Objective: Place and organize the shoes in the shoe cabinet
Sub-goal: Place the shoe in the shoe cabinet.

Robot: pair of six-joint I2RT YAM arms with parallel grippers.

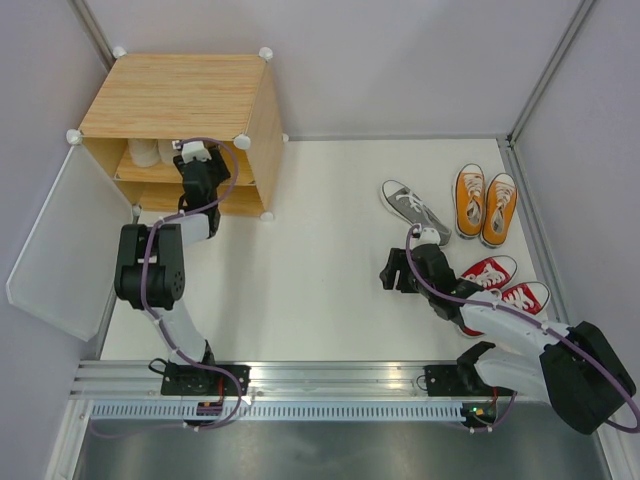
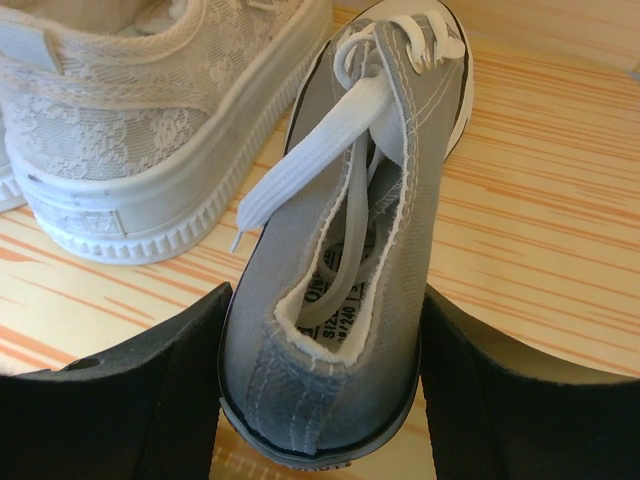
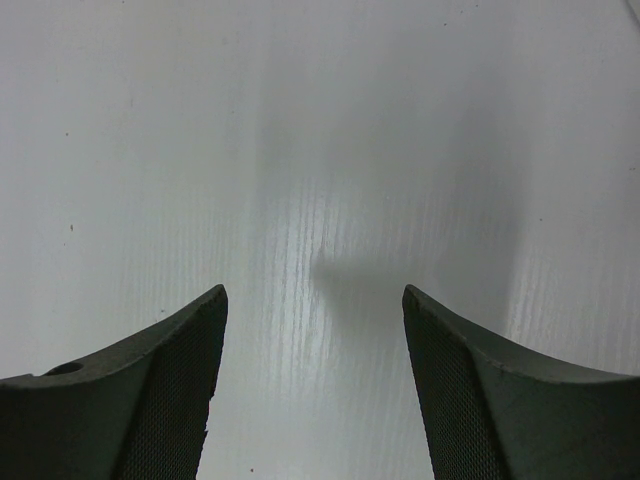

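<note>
Bright, even light washes the white matte tabletop (image 3: 300,150), where a soft vertical glare streak lies just beside a faint, blurry-edged grey shadow at its middle.

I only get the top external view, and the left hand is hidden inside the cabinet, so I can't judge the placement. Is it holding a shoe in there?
Observer: Yes. The left wrist view shows the left hand closed against both sides of the heel of the grey shoe.
Operator: Is that shoe down on the wood?
Observer: It appears so. Its sole seems to rest on the shelf, with the toe pointing away from the hand.
Operator: How close is its neighbour?
Observer: The cream shoe stands on the left in that view, heel toward the camera. Its sole edge seems to touch the grey one near the laces.
</note>
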